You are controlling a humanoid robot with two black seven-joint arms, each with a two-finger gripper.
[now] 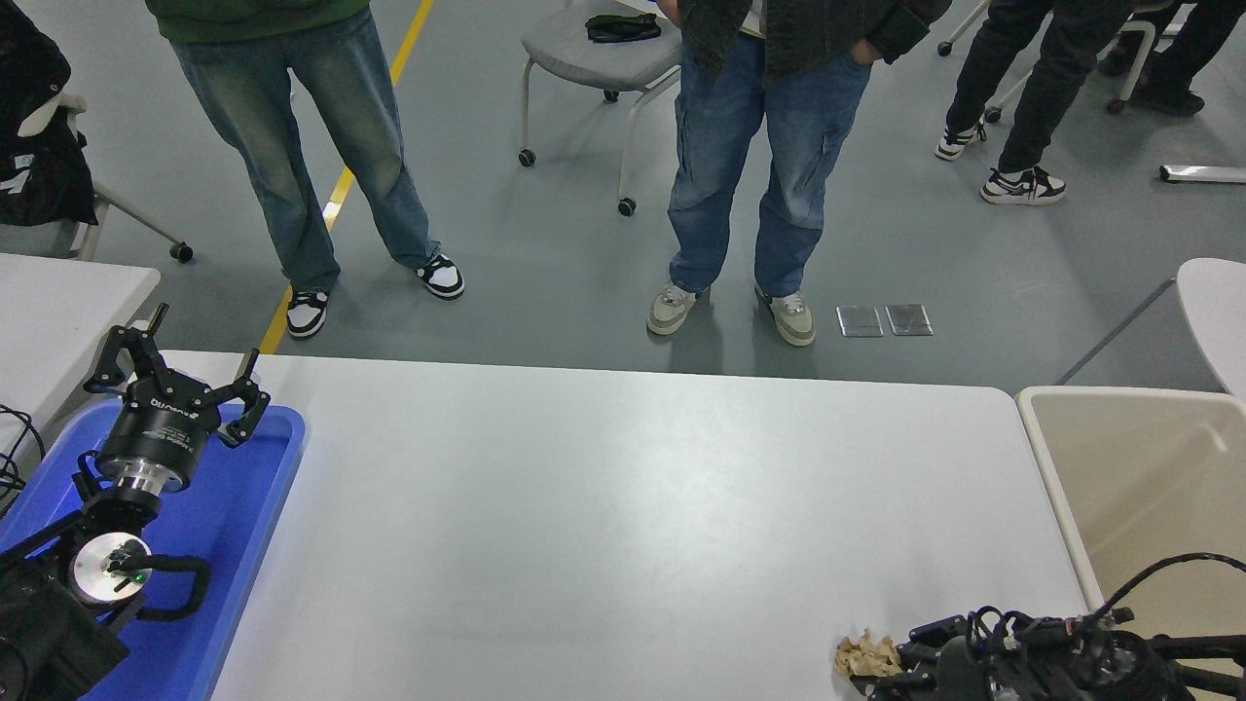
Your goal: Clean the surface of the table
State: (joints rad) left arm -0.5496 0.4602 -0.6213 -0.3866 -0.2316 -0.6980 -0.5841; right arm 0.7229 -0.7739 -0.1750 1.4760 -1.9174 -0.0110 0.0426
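The table surface (604,506) is a wide white top filling the middle of the head view. A small crumpled brown paper wad (864,656) is at its near right edge. My right gripper (891,664) comes in from the bottom right, lies low over the table and points left, its fingers closed around the wad's right side. My left gripper (180,375) is parked at the lower left above a blue tray (248,506), open and empty.
A beige plastic bin (1139,477) stands just off the table's right end. A smaller white table (58,292) is at the far left. Two people in jeans (759,175) stand at the far side, with a wheeled chair (594,58) behind them.
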